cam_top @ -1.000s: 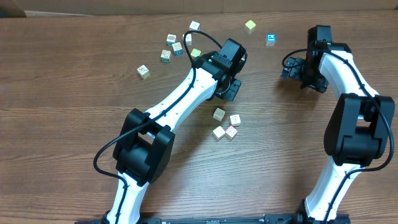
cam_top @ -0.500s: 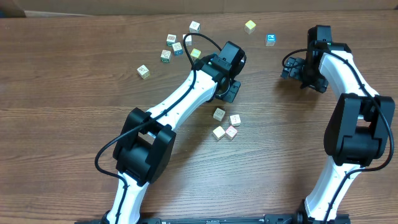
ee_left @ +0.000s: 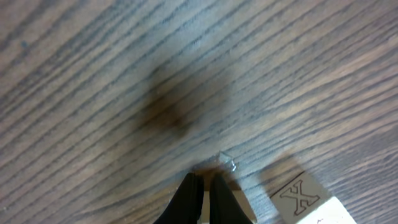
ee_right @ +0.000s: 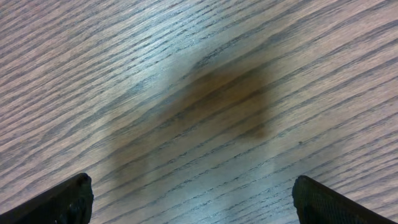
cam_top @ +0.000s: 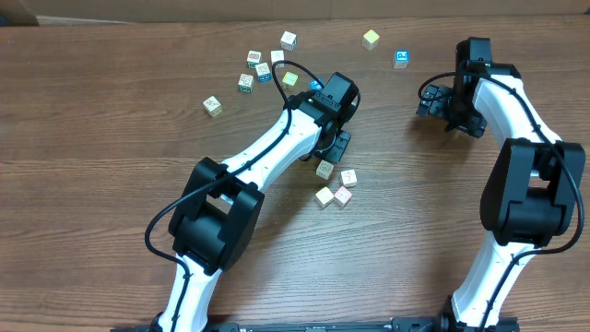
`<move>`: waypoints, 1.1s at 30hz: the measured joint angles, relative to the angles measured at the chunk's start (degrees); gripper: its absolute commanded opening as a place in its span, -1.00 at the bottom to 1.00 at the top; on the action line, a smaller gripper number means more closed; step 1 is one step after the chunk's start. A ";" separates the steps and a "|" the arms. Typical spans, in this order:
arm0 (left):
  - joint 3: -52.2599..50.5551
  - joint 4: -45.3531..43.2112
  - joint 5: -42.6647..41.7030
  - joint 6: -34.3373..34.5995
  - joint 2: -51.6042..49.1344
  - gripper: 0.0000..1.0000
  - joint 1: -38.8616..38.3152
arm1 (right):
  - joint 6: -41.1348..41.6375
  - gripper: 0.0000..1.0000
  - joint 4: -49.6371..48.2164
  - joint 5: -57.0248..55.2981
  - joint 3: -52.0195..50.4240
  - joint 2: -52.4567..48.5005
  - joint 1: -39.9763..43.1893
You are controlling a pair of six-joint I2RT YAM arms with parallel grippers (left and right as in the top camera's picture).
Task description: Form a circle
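Observation:
The circle is a clump of small pale cubes [cam_top: 324, 195] in the overhead view, just right of the table's middle. One of them is pink-marked [cam_top: 343, 195] and a tan one [cam_top: 324, 169] lies at the clump's top. My left gripper [cam_top: 336, 148] sits just above the tan cube, shut and empty. In the left wrist view its fingertips [ee_left: 203, 182] rest close to the wood, with an X-printed cube [ee_left: 306, 198] just to their right. My right gripper [cam_top: 431, 100] hovers far off at the upper right. It stands wide open [ee_right: 194, 198] over bare wood.
Several loose cubes lie at the back. Among them are a white one [cam_top: 289, 39], a yellow one [cam_top: 371, 38], a blue-faced one [cam_top: 402, 58], a group around a teal one [cam_top: 246, 82], and a lone one [cam_top: 213, 106]. The left arm crosses the table's middle.
My left gripper has slid down and slightly left, toward the clump of pale cubes. The right arm and the cubes have not moved.

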State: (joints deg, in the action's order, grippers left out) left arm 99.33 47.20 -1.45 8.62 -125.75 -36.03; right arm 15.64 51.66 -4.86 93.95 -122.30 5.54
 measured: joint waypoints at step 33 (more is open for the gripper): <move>-0.04 -1.36 -4.15 -7.82 -3.39 -0.92 0.00 | -0.02 1.00 0.00 0.02 0.00 0.00 0.00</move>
State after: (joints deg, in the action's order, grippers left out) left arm 99.29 45.84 -5.61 0.80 -129.14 -36.03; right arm 15.62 51.66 -4.84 93.95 -122.30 5.54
